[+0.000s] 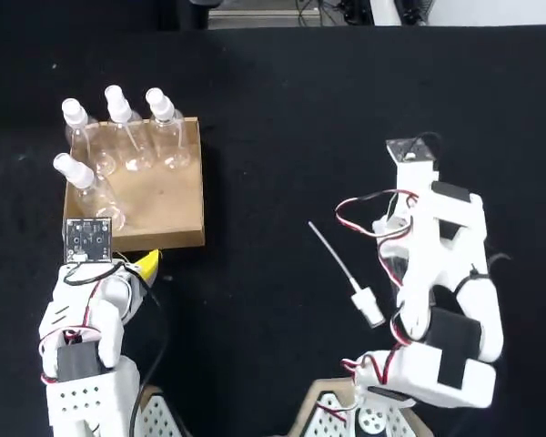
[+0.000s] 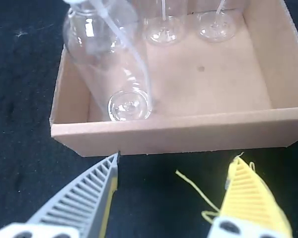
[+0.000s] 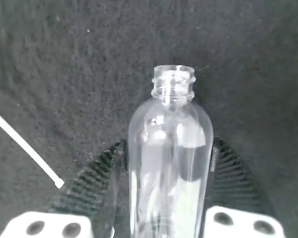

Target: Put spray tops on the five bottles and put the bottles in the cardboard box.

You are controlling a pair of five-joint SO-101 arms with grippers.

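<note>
box [image 1: 177,196]: four bottles [image 1: 120,123] line far and left walls | box floor bare at near-right corner | surface: spray top [image 1: 368,306] lies mid-surface beside right arm [image 1: 441,273] | strip between box and spray top open | far edge and far-right corner open

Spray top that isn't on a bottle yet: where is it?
High view: the spray top lies on the table right of the cardboard box, close beside the right arm, tube pointing toward the box.
</note>
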